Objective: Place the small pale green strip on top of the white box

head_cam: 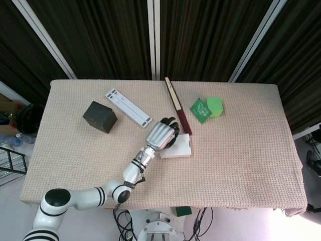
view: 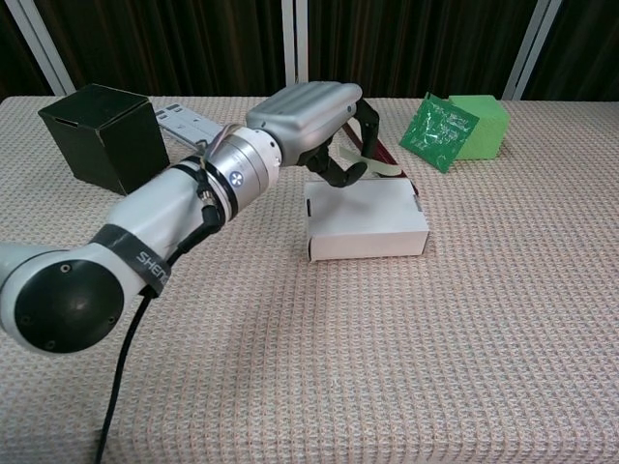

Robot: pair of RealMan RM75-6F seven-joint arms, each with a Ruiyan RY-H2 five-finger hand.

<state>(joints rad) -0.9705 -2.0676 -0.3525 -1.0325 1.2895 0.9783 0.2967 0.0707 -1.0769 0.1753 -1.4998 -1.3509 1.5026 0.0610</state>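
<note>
The white box (view: 372,227) (head_cam: 181,148) lies flat near the table's middle. My left hand (view: 319,121) (head_cam: 163,134) hovers over the box's left part with its fingers curled. It pinches the small pale green strip (view: 377,162), which sticks out to the right just above the box's top. In the head view the hand hides the strip. My right hand shows partly at the head view's right edge.
A black cube (view: 102,135) (head_cam: 100,116) stands at the left. A white ridged bar (head_cam: 128,107) lies behind it. A dark red strip (head_cam: 177,105) runs back from the box. A green packet (view: 435,130) leans on a green cube (view: 482,126) at the right.
</note>
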